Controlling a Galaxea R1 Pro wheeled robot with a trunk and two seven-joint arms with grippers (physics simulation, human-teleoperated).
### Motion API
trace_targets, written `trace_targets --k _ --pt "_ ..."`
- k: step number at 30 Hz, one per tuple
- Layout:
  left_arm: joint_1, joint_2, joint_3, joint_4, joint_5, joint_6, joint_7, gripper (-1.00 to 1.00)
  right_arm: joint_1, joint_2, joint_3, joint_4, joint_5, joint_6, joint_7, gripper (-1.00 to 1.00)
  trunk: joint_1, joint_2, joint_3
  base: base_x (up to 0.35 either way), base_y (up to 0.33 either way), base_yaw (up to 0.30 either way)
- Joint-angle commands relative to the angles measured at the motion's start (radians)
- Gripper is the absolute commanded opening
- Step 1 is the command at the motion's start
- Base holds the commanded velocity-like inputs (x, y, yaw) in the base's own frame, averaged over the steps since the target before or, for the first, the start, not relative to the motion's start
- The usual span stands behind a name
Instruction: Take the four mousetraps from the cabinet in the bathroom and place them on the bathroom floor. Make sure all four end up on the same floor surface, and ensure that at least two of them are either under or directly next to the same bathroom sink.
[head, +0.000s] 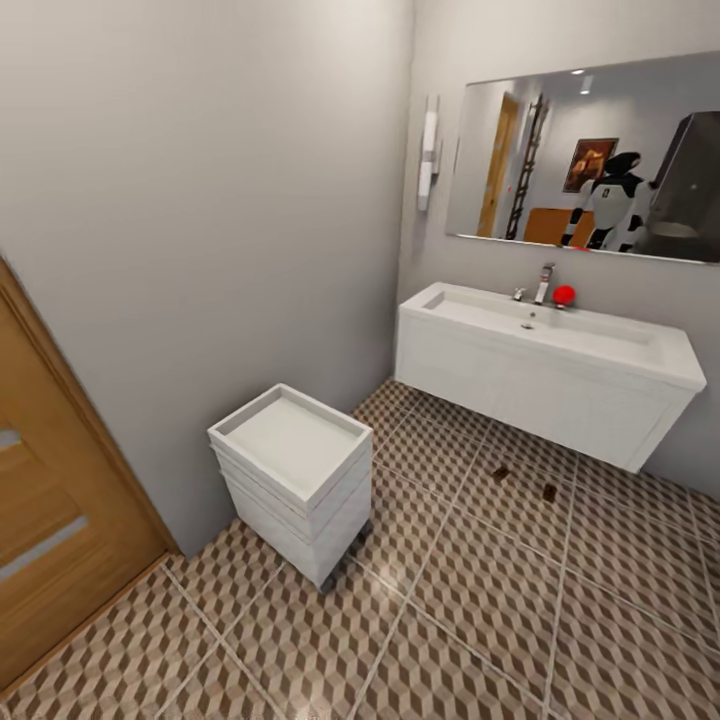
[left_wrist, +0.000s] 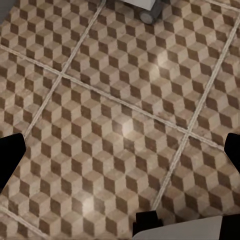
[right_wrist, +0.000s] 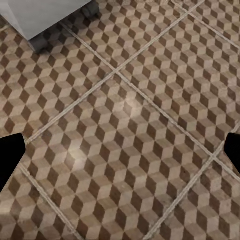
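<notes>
- Two mousetraps, one and another, lie flat and apart on my bathroom floor, small and brown, just beneath the front edge.
- The sink, long and white, hangs above them.

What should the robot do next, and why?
Probably turn away and go back to the cabinet for more. Two small brown wooden mousetraps already lie on the cube-patterned tile floor just under the long white wall-hung sink, and both end effectors look open and empty over bare tiles. Four are needed.
</notes>
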Motion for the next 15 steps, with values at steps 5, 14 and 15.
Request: trace_targets --k 5,14,15 --pt "-0.001 -0.001 -0.008 0.003 0.005 -0.005 0.001 1.00 0.000 0.000 0.001 0.000 -0.001 -0.003 0.002 1.00 0.000 -0.001 -0.004 0.000 0.000 0.264" --pt "-0.001 -0.001 -0.008 0.003 0.005 -0.005 0.001 1.00 0.000 0.000 0.002 0.001 -0.001 -0.002 0.002 1.00 0.000 -0.001 -0.009 0.000 0.000 0.264" --pt "-0.001 -0.001 -0.008 0.003 0.005 -0.005 0.001 1.00 0.000 0.000 0.002 0.001 -0.001 -0.002 0.002 1.00 0.000 -0.001 -0.010 0.000 0.000 0.264"
